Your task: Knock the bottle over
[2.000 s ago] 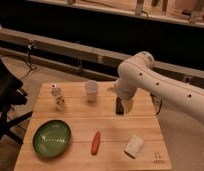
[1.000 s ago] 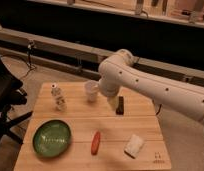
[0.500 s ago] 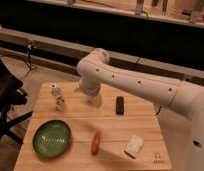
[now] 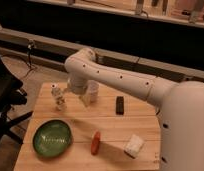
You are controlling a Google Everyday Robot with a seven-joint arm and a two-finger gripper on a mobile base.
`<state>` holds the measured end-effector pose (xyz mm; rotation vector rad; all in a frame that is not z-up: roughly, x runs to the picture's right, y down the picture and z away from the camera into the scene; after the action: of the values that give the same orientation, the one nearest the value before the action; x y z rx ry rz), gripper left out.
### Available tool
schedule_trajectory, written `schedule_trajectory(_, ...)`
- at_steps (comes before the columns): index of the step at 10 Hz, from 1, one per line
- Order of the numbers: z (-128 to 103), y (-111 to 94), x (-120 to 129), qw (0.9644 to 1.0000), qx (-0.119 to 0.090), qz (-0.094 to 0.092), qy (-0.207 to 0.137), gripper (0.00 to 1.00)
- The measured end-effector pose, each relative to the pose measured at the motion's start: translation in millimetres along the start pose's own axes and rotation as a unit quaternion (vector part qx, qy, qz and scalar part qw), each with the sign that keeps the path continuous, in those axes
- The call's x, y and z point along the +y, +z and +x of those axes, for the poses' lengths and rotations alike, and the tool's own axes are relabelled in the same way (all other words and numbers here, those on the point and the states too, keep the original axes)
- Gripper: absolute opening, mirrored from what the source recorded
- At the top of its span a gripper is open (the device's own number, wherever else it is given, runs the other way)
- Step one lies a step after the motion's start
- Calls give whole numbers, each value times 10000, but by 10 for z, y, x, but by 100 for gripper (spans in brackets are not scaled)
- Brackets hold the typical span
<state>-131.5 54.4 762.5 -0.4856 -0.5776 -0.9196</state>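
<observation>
At the near edge of the wooden table [image 4: 115,135] lie three things in a row: a green bowl [image 4: 53,138] on the left, a slim red object [image 4: 95,142] in the middle, and a white block [image 4: 134,145] on the right; all three are apart from one another. Farther back, right of the table's middle, a small black bar [image 4: 119,105] lies flat with its long side running away from the camera. Level with it on the left side stands the bottle [image 4: 58,97], slim and pale with dark marks; it is upright, near the table's left edge and behind the bowl. Just to the right of the bottle hangs the gripper [image 4: 81,95], low over the board between the bottle and the white cup [image 4: 93,91]; whether it touches either cannot be told, and it is open. The cup stands upright at the back of the table, partly hidden by the wrist. The white arm [image 4: 120,79] reaches in from the robot's body [image 4: 185,125] on the right, bends at a rounded elbow above the cup and drops to the gripper. A black chair [image 4: 4,95] stands off the table's left side; a dark ledge [image 4: 40,42] runs along behind.
</observation>
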Motion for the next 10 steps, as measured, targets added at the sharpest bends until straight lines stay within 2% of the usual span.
schedule_trajectory(1,5,32,-3,10000,-36,-1,16,78)
schedule_trajectory(2,20,77,-25,9999,-71,63,50,69)
schedule_trajectory(5,75,97,-129,9988,-181,413,195,38)
schedule_trajectory(8,50,184,-365,9980,-330,527,111,9)
schedule_trajectory(9,70,223,-428,9978,-385,535,108,2)
schedule_trajectory(10,80,239,-496,9975,-410,567,98,0)
